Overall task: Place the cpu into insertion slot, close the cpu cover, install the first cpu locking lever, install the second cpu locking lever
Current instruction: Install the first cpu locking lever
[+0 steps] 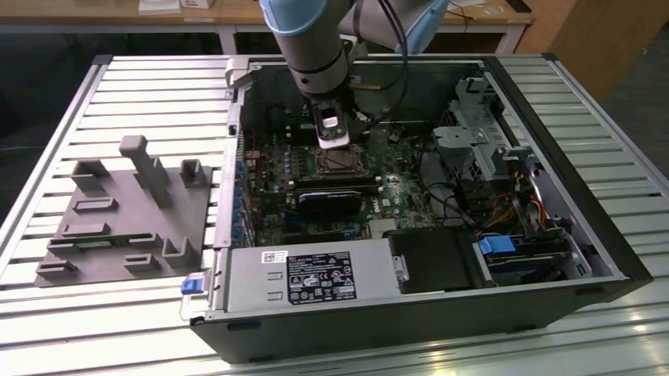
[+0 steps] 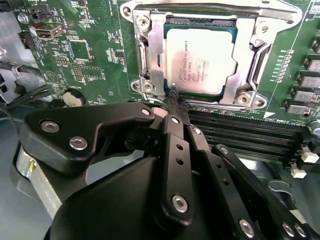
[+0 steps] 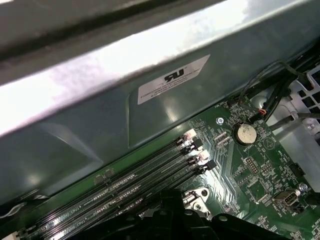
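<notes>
Find the cpu [image 2: 200, 60] seated flat in the insertion slot [image 2: 200, 21], pale face up, with the cpu cover [image 2: 150, 57] lying closed around it as a silver frame. In the exterior view, place that socket near the middle of the motherboard [image 1: 403, 186], inside the open computer case [image 1: 591, 235] on the slatted bench [image 1: 63, 98], with a grey fixture block [image 1: 125, 211] well apart at the exterior view's left.

Note the hand [image 2: 178, 102]: fingers pressed together, nothing visibly pinched, tips touching or just above the socket corner beside the memory slots [image 2: 240, 135]. Cannot tell of any thin lever wire under those tips.

Judge the step in hand as work on 1 of the 2 locking levers, with chip and cover looking done. To do it well:

- Keep the closed tips on the lever wire alone, off the cpu face and off the cover's thin edge.
- Push along the lever's own swing, down and then sideways under its hook, rather than straight into the board.
- Go slowly; expect a springy wire to slip off such narrow tips and snap back.
- Steer clear of the memory slots just beside the tips.
- Check for a cover lying flat on all 4 sides under load.
</notes>
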You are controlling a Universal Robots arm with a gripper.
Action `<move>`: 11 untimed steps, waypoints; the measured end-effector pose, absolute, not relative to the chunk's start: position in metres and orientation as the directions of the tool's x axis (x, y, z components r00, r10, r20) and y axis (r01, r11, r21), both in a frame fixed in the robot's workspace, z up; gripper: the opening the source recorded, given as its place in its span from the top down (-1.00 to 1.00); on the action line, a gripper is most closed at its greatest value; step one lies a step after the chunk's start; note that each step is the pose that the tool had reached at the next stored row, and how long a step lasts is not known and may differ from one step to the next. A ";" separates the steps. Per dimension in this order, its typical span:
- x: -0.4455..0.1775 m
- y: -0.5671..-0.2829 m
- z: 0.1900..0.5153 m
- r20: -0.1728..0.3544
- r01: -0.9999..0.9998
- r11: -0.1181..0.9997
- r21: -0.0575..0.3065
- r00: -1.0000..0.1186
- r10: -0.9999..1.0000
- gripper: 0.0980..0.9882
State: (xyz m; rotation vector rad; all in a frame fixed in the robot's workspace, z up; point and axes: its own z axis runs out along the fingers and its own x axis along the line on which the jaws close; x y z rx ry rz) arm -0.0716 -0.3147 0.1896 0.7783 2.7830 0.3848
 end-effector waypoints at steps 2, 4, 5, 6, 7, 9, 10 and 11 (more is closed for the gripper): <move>-0.072 -0.315 0.189 -0.144 0.473 0.825 0.309 -0.834 0.532 0.99; -0.072 -0.315 0.189 -0.143 0.472 0.825 0.311 -0.835 0.532 0.99; -0.071 -0.315 0.189 -0.141 0.471 0.824 0.314 -0.835 0.531 0.99; -0.071 -0.315 0.189 -0.141 0.471 0.824 0.315 -0.836 0.531 0.99; -0.071 -0.315 0.189 -0.140 0.470 0.824 0.316 -0.836 0.531 0.99; -0.070 -0.315 0.189 -0.138 0.469 0.823 0.319 -0.836 0.530 0.99; -0.070 -0.315 0.189 -0.138 0.469 0.823 0.320 -0.837 0.530 0.99; -0.070 -0.315 0.189 -0.137 0.469 0.823 0.321 -0.837 0.530 0.99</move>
